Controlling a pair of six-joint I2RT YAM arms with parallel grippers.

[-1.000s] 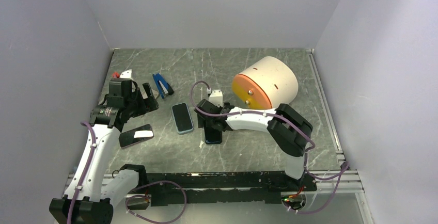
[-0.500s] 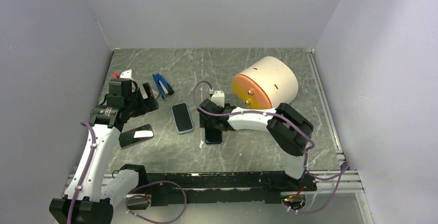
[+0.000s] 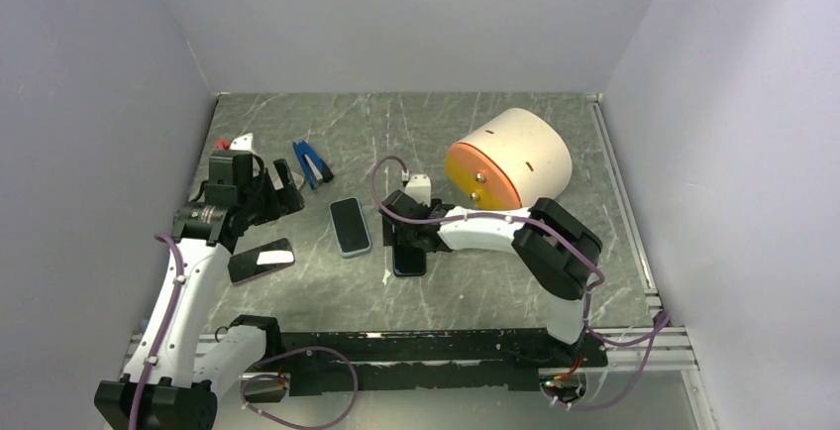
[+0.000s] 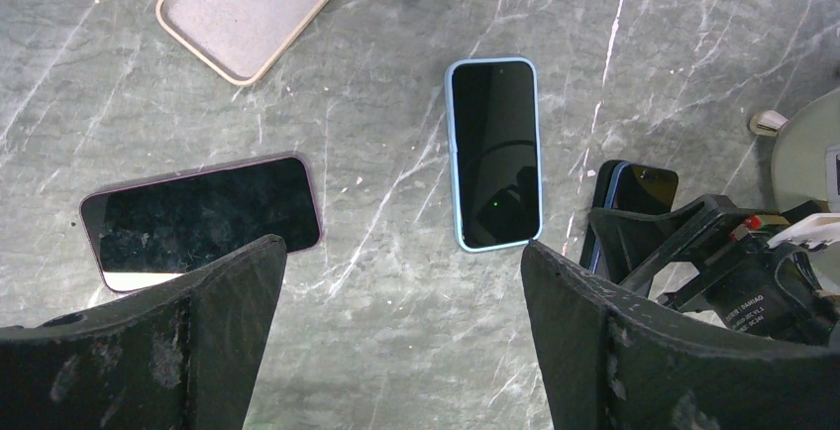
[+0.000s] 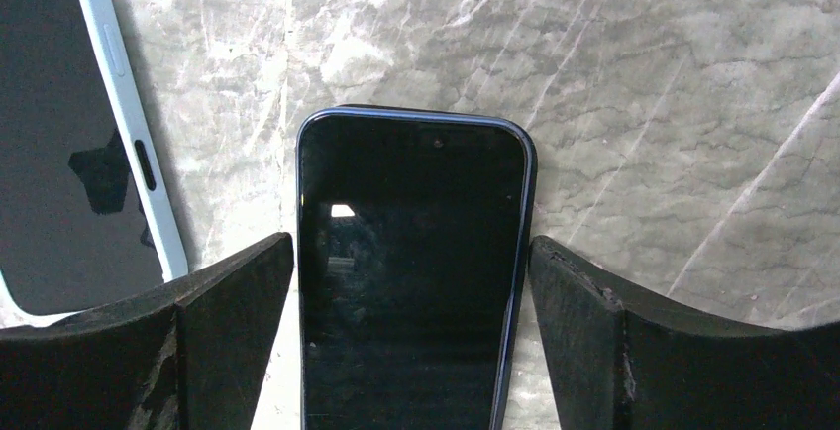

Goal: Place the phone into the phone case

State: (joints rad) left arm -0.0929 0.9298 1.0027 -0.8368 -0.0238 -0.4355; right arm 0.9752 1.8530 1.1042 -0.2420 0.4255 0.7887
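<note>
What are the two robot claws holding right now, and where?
The left gripper holds nothing, its jaws open. The right gripper straddles the long edges of the dark phone, which lies flat; whether it grips yet cannot be told.

Blue phone (image 5: 69, 153) — just beside dark phone (image 5: 411, 271)

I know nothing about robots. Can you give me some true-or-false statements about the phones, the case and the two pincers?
The right pincer straddles the dark blue phone. True.
The left pincer grips the pink-edged phone. False: the pincer is open and empty; the pink-edged phone lies free on the table.
The beige phone case lies empty. True.
The light blue phone sits in the case. False: it lies on bare table, apart from the case.
</note>
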